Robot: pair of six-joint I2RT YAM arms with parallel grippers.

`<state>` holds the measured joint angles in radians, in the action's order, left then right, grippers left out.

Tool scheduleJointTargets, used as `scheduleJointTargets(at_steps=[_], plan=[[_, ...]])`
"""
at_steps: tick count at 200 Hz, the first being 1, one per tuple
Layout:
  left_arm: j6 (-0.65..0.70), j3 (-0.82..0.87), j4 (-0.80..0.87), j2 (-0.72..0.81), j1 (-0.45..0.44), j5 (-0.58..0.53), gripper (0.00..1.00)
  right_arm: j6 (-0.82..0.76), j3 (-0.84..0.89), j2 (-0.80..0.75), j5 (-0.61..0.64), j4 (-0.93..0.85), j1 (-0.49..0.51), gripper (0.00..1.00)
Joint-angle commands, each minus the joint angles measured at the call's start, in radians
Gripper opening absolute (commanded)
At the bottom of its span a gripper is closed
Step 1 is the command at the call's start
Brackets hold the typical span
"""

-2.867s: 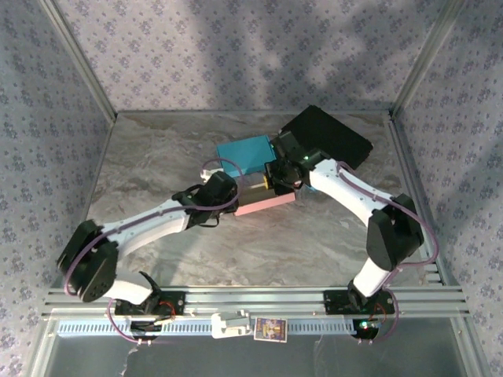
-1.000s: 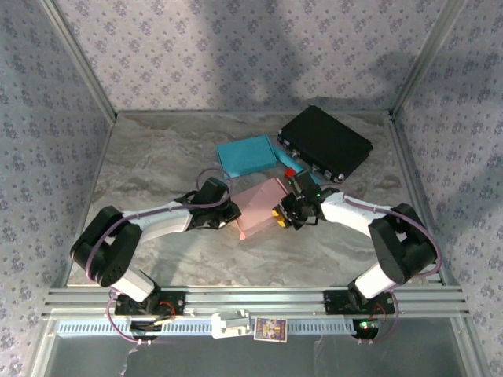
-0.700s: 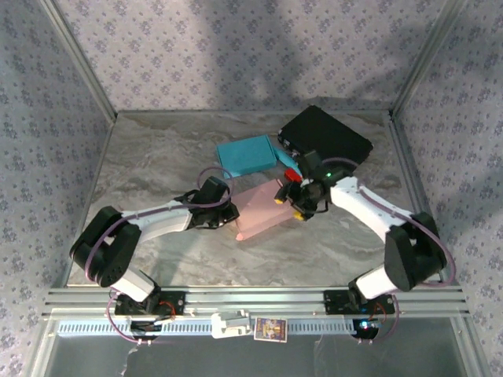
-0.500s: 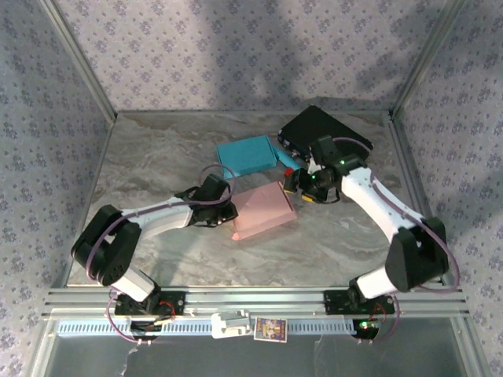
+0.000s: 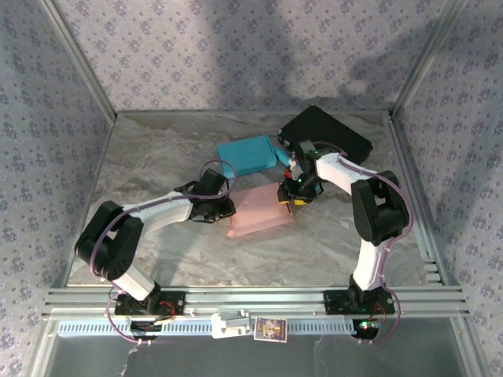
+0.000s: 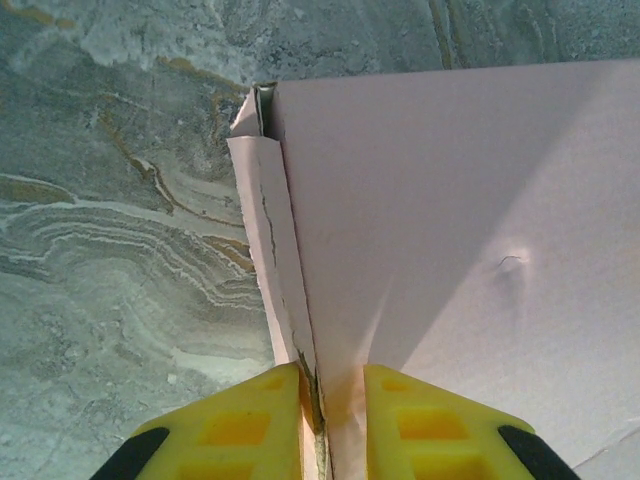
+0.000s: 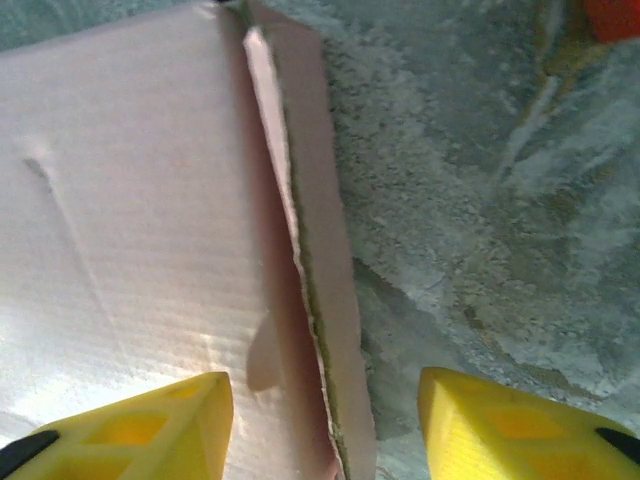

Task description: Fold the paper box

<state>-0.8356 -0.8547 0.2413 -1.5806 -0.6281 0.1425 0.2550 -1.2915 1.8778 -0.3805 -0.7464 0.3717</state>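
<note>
Top external: pink paper box lies flat at frame centre on marble worktop.
Left end effector: jaws narrow, slightly open around the box's left edge fold, clear in left wrist view.
Right end effector: jaws wide, straddling the box's right edge flap, not clamped.
Surroundings: teal box above, black case upper right.

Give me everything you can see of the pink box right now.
The pink box is pale pink, corrugated-looking cardboard. It lies low on the marbled table between the arms, just nearer than the teal box. Its broad top face has a small dent and faint creases. Along its left edge a narrow flap with a ragged edge is folded over, and the left pincer is slightly open around it. The right edge flap slopes to the table, and the right pincer is open astride it.
</note>
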Motion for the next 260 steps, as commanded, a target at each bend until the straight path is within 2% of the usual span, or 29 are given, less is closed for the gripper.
scheduleJointTargets(at_steps=[1,85,132,170,190,208,222,260], plan=[[0.034,-0.013,0.07,-0.033,0.01,-0.014,0.2,-0.027,-0.01,0.02,-0.056,0.017,0.01,0.47],[0.035,-0.021,0.038,-0.056,0.011,0.011,0.22,0.013,0.013,0.046,-0.078,0.039,0.074,0.27],[0.04,0.0,0.049,-0.047,0.023,0.018,0.25,0.021,0.041,0.032,-0.053,0.038,0.062,0.17],[0.064,-0.004,0.097,-0.06,0.032,0.032,0.32,0.015,0.048,0.057,-0.048,0.032,0.061,0.16],[0.06,0.014,0.098,-0.049,0.033,0.029,0.32,0.025,0.061,0.053,-0.028,0.038,0.058,0.16],[0.054,0.03,0.083,-0.042,0.034,0.033,0.3,0.029,0.058,0.055,-0.025,0.028,0.059,0.21],[0.054,0.029,0.075,-0.043,0.035,0.034,0.28,0.027,0.057,0.051,-0.023,0.027,0.062,0.21],[0.057,0.013,0.079,-0.045,0.034,0.03,0.19,0.017,0.037,0.025,-0.022,0.005,0.059,0.15]])
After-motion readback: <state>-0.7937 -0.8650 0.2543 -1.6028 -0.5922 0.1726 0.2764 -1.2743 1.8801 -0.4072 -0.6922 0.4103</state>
